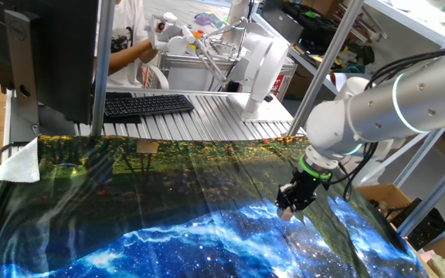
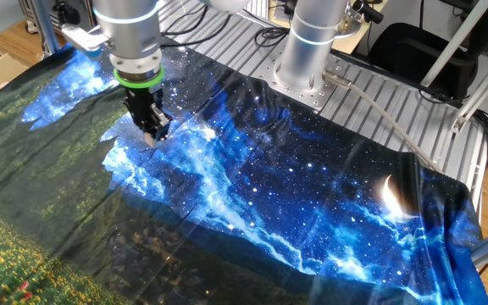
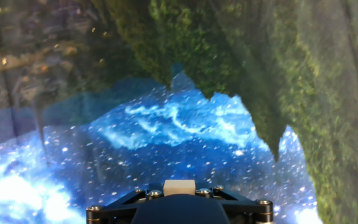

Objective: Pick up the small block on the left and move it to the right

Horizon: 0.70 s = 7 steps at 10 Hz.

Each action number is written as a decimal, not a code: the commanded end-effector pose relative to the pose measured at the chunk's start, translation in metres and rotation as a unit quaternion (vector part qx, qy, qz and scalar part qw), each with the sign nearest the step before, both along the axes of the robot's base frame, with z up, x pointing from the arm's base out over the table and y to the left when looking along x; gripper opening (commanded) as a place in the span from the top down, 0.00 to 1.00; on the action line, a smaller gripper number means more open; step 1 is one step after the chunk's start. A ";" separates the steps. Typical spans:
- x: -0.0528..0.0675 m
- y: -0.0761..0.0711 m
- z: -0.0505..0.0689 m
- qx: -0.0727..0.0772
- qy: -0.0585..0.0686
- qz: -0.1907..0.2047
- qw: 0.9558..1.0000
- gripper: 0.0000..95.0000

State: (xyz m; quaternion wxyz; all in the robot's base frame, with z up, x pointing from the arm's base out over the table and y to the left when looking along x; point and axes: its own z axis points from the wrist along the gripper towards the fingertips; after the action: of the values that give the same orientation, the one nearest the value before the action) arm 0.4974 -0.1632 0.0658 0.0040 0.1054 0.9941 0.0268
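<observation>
Blue and green printed cloth (image 2: 312, 186) covers the table, showing a starry sky, bright cloud shapes and dark mossy patches. Beyond the cloth edge, one fixed view shows ribbed metal decking (image 1: 207, 116), one black keyboard (image 1: 147, 103), one dark monitor (image 1: 45, 54) and a person's arm (image 1: 126, 52) at a cluttered bench. The other fixed view shows the arm's round base (image 2: 303, 68) bolted to a metal plate, plus a strip of wooden floor at the top left.

Count: one arm, one gripper (image 1: 290, 206), one block (image 3: 178, 186).

The gripper hangs low over the cloth. Its fingers are clenched on the block, a light tan cube that peeks out between the fingertips.

The hand view alone shows the block clearly, seated at the bottom centre just above the black gripper body (image 3: 179, 208). In both fixed views it appears only as a pale speck at the fingertips. Only those fixed views show the silver arm (image 1: 408, 93) and the surrounding room.
</observation>
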 end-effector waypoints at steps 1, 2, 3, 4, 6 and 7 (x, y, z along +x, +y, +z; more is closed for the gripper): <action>0.005 0.000 -0.004 0.009 -0.004 0.000 1.000 1.00; 0.006 0.000 -0.004 0.009 -0.003 0.000 1.000 1.00; 0.006 0.000 -0.005 0.010 -0.004 -0.002 1.000 1.00; 0.006 0.000 -0.005 0.008 -0.004 -0.002 1.000 1.00; 0.006 0.000 -0.005 0.000 -0.002 -0.001 1.000 1.00; 0.006 0.000 -0.005 0.000 -0.003 0.001 1.000 1.00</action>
State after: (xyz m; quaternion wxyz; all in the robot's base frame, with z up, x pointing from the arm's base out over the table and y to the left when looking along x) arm 0.5023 -0.1621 0.0620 0.0061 0.1038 0.9943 0.0253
